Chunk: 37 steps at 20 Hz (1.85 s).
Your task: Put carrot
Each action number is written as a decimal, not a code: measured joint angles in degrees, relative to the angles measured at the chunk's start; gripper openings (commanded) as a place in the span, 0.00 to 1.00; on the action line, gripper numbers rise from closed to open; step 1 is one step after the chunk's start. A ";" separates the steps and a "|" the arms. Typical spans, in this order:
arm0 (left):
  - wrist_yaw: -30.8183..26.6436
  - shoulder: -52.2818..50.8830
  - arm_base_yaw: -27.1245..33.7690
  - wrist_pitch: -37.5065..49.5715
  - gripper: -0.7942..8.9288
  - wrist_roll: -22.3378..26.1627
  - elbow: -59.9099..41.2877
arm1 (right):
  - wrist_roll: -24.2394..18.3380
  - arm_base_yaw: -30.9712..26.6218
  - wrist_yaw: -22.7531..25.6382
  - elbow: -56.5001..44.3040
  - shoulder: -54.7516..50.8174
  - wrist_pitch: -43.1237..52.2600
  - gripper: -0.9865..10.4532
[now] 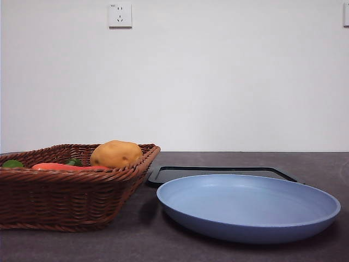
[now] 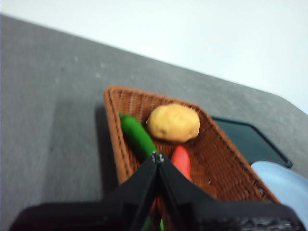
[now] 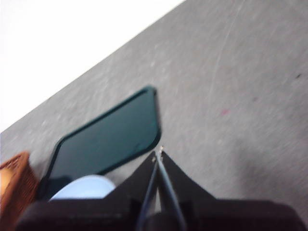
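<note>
The orange-red carrot lies in the brown wicker basket at the left, beside a yellow-brown potato. In the left wrist view the carrot lies next to the potato and a green vegetable. My left gripper is shut and empty, short of the basket. My right gripper is shut and empty, above the bare table near the dark tray. Neither gripper shows in the front view.
A blue plate sits at the front right, next to the basket. A dark flat tray lies behind it. A green vegetable shows at the basket's left. The plate's edge also shows in both wrist views.
</note>
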 measured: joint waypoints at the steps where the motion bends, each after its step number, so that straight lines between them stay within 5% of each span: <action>1: 0.00 0.09 0.00 -0.96 0.09 -0.31 0.00 | 0.26 0.00 -1.40 0.00 0.74 0.02 0.09; 8: 0.00 5.49 0.00 -3.50 0.09 -2.25 2.80 | 1.55 0.00 -12.11 1.99 8.63 -1.55 0.09; 14: 0.59 16.85 0.00 -3.26 0.09 -1.90 11.72 | 0.46 0.00 -15.32 9.31 18.56 -3.61 0.09; 22: 13.42 43.74 -0.68 -10.10 0.09 6.95 29.27 | -11.21 0.00 -22.10 24.72 39.60 -16.31 0.09; 28: 14.97 55.49 -5.29 -19.28 0.09 13.84 37.16 | -16.87 0.00 -22.25 28.59 53.59 -21.03 0.11; 30: 14.99 56.28 -6.34 -19.08 0.15 14.19 37.16 | -17.09 0.04 -22.25 28.59 56.74 -20.85 0.18; 33: 14.99 56.30 -7.48 -17.51 0.36 14.21 37.16 | -17.09 0.07 -22.27 28.59 60.46 -18.18 0.29; 37: 15.02 56.33 -9.05 -16.98 0.36 14.21 37.16 | -17.00 2.10 -22.27 28.59 64.26 -12.68 0.29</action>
